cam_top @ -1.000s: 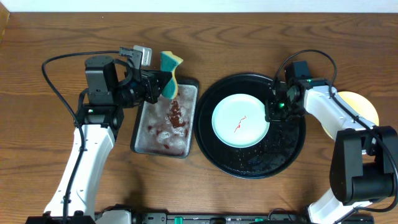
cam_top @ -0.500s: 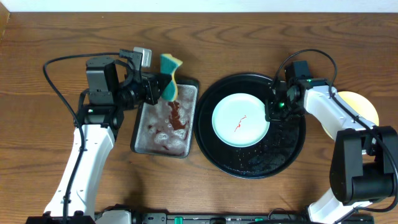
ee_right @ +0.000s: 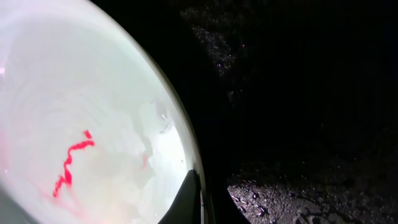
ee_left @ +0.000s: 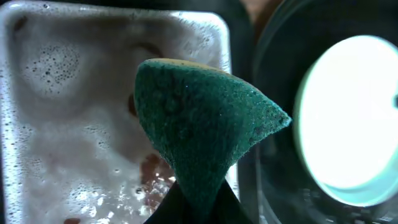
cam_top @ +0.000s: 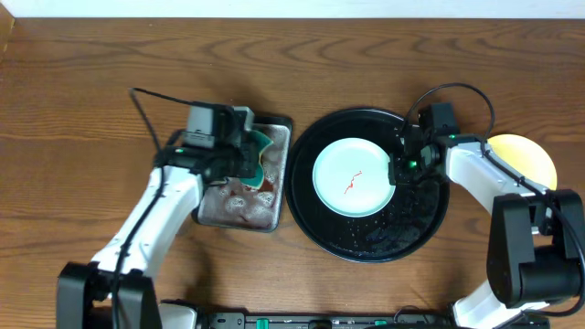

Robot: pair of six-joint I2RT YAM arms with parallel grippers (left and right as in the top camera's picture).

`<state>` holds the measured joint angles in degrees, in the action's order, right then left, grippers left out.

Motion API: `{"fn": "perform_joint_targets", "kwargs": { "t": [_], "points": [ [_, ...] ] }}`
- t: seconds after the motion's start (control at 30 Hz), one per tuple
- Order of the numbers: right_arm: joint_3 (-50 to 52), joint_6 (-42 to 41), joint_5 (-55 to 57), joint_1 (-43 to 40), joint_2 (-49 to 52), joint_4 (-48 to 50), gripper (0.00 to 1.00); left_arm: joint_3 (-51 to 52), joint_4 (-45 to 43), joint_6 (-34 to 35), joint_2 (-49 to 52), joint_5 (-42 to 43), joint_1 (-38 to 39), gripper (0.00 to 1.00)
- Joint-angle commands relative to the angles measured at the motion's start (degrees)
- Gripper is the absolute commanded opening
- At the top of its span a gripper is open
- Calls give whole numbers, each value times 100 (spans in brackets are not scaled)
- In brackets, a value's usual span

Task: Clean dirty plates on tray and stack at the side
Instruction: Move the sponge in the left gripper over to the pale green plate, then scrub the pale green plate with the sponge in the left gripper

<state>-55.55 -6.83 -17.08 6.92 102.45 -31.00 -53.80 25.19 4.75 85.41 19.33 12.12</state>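
Observation:
A pale mint-green plate (cam_top: 353, 178) with a thin red smear lies in the large round black tray (cam_top: 366, 251). My right gripper (cam_top: 399, 170) is shut on the plate's right rim; in the right wrist view one finger (ee_right: 191, 196) lies over the rim of the plate (ee_right: 81, 112), with the wet black tray (ee_right: 298, 93) beside it. A yellow plate (cam_top: 528, 153) sits on the bare wood at the far right. My left gripper (cam_top: 256, 157) is shut on a green sponge (ee_left: 199, 130), held over the metal tray (ee_left: 62, 93). The mint plate (ee_left: 354, 118) shows to its right.
The small rectangular metal tray (cam_top: 215, 208) holds foamy water and reddish stains, just left of the black tray. Cables loop above both arms. Brown wood-grain tabletop (cam_top: 73, 119) surrounds the trays.
My left arm has swung toward me and down, bringing the sponge from above the metal tray's far edge to low over its right side. The right gripper has stayed on the plate rim.

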Motion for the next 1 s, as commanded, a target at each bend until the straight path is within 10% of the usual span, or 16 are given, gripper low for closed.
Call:
{"fn": "perform_joint_targets", "kwargs": {
  "t": [0.0,0.97],
  "points": [
    [387,46,98,70,186,85,1,-48,-22,26,-17,-1056,319,7],
    [435,46,-994,70,186,-11,1,-385,-2385,2216,1556,-1182,3283,8]
  ]
}}
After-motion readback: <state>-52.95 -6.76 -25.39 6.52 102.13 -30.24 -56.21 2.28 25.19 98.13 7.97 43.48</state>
